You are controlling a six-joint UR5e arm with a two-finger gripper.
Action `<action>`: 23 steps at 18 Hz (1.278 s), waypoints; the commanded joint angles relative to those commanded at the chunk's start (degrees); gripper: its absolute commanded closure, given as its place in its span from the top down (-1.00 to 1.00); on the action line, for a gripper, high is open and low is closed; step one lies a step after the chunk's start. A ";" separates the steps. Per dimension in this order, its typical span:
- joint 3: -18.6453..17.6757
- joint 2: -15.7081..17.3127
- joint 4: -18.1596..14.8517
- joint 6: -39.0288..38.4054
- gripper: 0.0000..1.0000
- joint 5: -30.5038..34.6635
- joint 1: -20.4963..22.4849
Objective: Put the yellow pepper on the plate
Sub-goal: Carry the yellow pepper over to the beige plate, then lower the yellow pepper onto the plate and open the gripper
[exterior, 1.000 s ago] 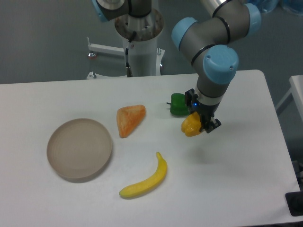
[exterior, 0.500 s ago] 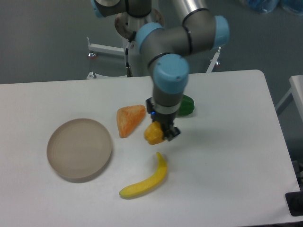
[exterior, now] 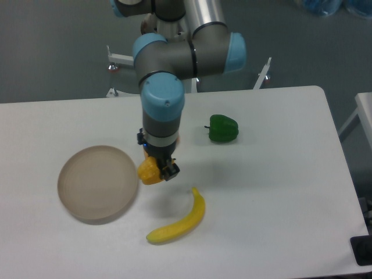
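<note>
White table [exterior: 279, 192], grey floor behind, arm's pedestal at the far edge.

Gripper [exterior: 158, 170]: pointing down, jaws closed around the yellow pepper [exterior: 148, 172], which hangs in its grasp above the tabletop, just beside the right rim of the plate.

Plate [exterior: 97, 183]: round, beige, shallow; sits at the left of the table. Nothing lies in it.

Banana [exterior: 179, 221]: yellow, lying on the table at the front, below and right of the gripper, apart from it.

Green pepper [exterior: 223, 128]: on the table, right of the arm, well apart from the plate.

Orange piece: mostly hidden behind the arm; only slivers can be seen on both sides of it.
</note>
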 joint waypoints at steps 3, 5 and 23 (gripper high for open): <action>-0.09 -0.61 0.00 -2.29 -0.89 0.09 -1.58; 0.09 -1.66 0.17 -2.55 -0.89 0.09 -2.11; -1.06 -5.54 3.96 -11.96 1.00 2.10 -12.05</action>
